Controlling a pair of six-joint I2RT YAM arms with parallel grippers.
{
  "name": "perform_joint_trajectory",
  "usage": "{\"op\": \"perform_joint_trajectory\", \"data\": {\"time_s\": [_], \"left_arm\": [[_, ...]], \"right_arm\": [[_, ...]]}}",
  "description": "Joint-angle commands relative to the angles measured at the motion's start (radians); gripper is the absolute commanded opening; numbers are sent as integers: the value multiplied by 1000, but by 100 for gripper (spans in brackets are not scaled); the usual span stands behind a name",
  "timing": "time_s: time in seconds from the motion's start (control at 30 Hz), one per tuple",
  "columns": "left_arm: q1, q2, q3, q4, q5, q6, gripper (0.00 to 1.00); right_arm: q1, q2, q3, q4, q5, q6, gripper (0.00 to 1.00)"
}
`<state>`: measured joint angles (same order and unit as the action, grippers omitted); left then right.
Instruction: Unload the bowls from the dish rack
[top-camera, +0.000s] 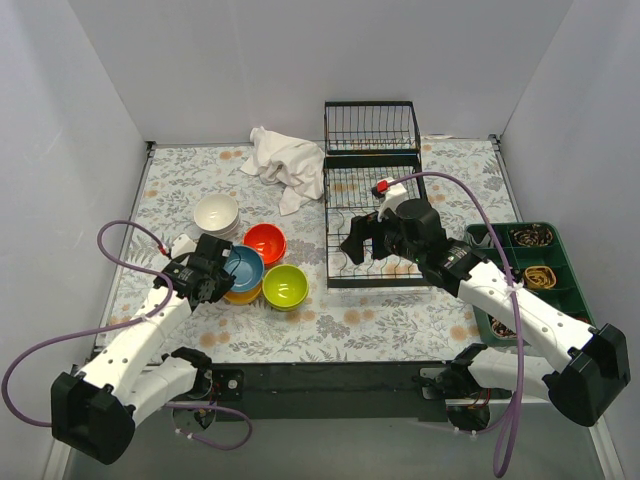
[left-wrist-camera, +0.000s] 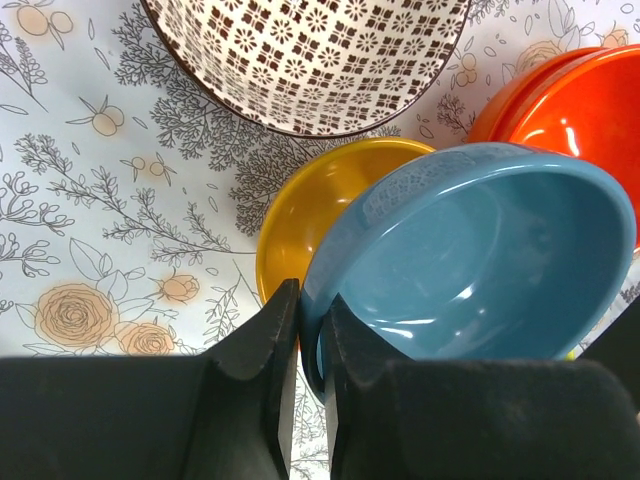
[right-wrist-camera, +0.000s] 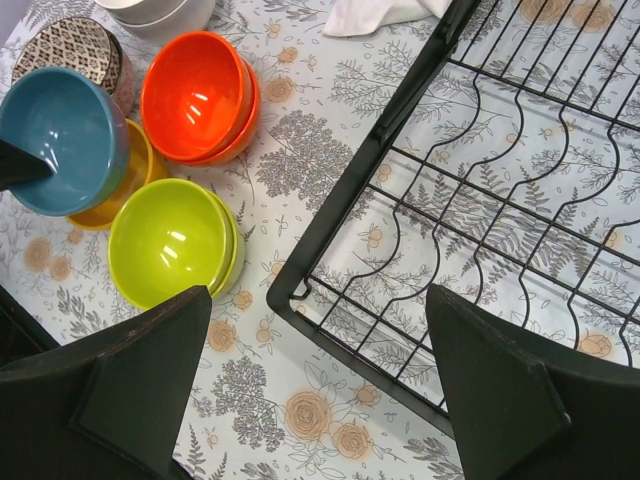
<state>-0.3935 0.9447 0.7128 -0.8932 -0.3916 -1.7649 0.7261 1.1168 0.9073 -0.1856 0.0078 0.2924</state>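
The black wire dish rack (top-camera: 372, 195) stands at the back middle; no bowl shows among its prongs (right-wrist-camera: 480, 200). My left gripper (left-wrist-camera: 310, 310) is shut on the rim of a blue bowl (left-wrist-camera: 470, 250), which tilts over a yellow bowl (left-wrist-camera: 320, 210). The blue bowl (top-camera: 243, 268) sits among an orange bowl (top-camera: 265, 242), a green bowl (top-camera: 285, 286), a white bowl (top-camera: 216, 213) and a patterned bowl (left-wrist-camera: 310, 60). My right gripper (right-wrist-camera: 320, 380) is open and empty above the rack's front left corner (top-camera: 365, 240).
A crumpled white cloth (top-camera: 285, 160) lies left of the rack's raised basket section. A green compartment tray (top-camera: 530, 270) with small items stands at the right edge. Grey walls close in the table on three sides.
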Motion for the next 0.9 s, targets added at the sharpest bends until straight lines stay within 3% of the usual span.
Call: {"op": "perform_joint_trajectory", "data": {"time_s": [0.0,0.33,0.63,0.87], "left_arm": [[10,-9,-6,17,36,7,11],[10,-55,-47,-19,53,-22,13],[12,-86,-53,-4,39,-7,46],[12,-118,82,-16,-6,87,91]], "right_arm": [[-4,-14,48,-11,37,-29,96],[-4,-3,53,-21,41,-19,96],[-4,23,71,-21,35,-1,96],[-11,164,214,-37,-23,-1,97]]}}
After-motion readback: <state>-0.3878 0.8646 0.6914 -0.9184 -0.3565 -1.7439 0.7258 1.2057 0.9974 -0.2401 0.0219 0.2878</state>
